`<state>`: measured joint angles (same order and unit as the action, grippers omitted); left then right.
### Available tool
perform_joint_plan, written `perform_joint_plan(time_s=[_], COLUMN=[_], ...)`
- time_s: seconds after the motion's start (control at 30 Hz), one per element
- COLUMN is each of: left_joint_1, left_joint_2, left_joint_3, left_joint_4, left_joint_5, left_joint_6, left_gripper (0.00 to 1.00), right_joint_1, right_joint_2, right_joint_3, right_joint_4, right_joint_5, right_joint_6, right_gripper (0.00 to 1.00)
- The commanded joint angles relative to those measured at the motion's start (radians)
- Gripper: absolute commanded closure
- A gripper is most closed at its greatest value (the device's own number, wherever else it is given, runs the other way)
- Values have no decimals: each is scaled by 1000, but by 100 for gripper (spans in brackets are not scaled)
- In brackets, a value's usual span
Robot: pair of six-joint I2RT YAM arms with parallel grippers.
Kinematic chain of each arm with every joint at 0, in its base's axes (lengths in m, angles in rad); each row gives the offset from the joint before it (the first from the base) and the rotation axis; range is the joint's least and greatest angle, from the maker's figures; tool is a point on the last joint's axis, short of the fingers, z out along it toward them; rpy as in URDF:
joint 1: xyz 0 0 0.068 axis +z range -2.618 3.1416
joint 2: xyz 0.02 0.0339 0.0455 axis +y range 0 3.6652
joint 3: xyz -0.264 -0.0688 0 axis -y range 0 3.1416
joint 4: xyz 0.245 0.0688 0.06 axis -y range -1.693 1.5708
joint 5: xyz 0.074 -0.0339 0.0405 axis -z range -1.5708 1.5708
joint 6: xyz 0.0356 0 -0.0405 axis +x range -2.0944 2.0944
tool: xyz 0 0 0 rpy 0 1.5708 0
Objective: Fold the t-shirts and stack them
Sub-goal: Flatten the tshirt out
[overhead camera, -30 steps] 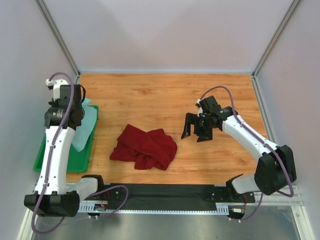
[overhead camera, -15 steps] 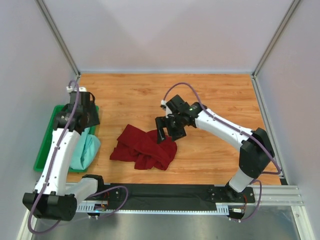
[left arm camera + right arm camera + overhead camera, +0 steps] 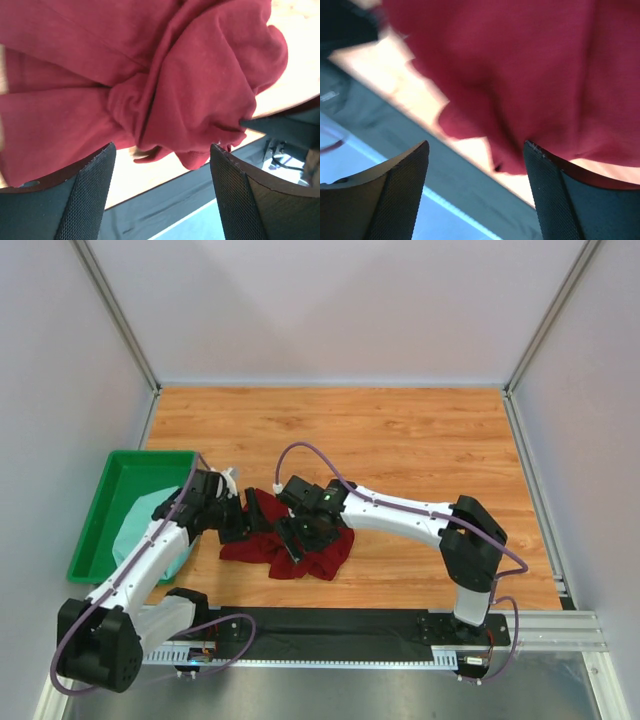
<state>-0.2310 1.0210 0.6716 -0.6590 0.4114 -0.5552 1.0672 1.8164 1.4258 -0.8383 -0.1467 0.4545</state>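
Item: maroon t-shirt; crumpled heap on the counter, near-centre, between both arms; long axis roughly left–right along the near edge; collar and hem not discernible. Left pincer spread at its left side; right pincer spread above its near edge; neither pinching cloth. Step, judged: first grasp before flattening; next calls for closing on separate edges, drawing apart. Mint t-shirt: bunched in green tray.

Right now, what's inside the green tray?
A pale mint t-shirt, bunched at the tray's near end. The left arm crosses over it, hiding part of it.
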Motion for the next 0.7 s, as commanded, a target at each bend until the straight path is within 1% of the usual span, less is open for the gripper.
perform_joint_plan(time_s=[0.0,0.07,0.17,0.2,0.27,0.3,0.33,0.37,0.4,0.47,0.5,0.53,0.57,0.6,0.63,0.67], left_joint_1=[-16,-22,-30,-34,-51,-59,-63,-68,-73,-79,-83,-83,-85,-83,-85,-85], left_joint_2=[22,74,134,177,212,229,228,206,182,122,50,13,-21,-74,-111,-125], left_joint_3=[-56,-76,-95,-90,-73,-51,-32,-9,50,130,219,265,313,409,502,503], left_joint_4=[94,125,183,196,208,210,188,161,83,-5,-45,-123,-163,-197,-259,-289], left_joint_5=[79,75,72,67,64,55,44,8,-23,-124,-159,-198,-267,-299,-350,-368], left_joint_6=[-41,-45,-43,-41,-40,-38,-35,-22,-9,11,35,46,58,79,95,109], left_gripper=[18,18,23,31,42,55,66,79,100,100,100,100,100,100,100,100], right_joint_1=[10,10,8,7,7,7,7,7,7,11,16,28,36,43,56,65], right_joint_2=[29,55,75,78,69,46,31,15,-21,-63,-95,-150,-179,-204,-242,-259], right_joint_3=[-19,-19,-19,-19,-21,-25,-25,-21,-4,25,39,70,80,96,131,154], right_joint_4=[13,13,1,-2,-8,-10,-18,-28,-44,-100,-117,-142,-150,-153,-166,-174], right_joint_5=[228,300,375,384,404,401,401,407,409,411,406,383,362,336,270,236], right_joint_6=[24,21,26,27,32,33,35,47,52,62,64,59,55,46,44,46], right_gripper=[24,27,40,53,70,76,91,100,100,100,100,100,100,100,99,100])
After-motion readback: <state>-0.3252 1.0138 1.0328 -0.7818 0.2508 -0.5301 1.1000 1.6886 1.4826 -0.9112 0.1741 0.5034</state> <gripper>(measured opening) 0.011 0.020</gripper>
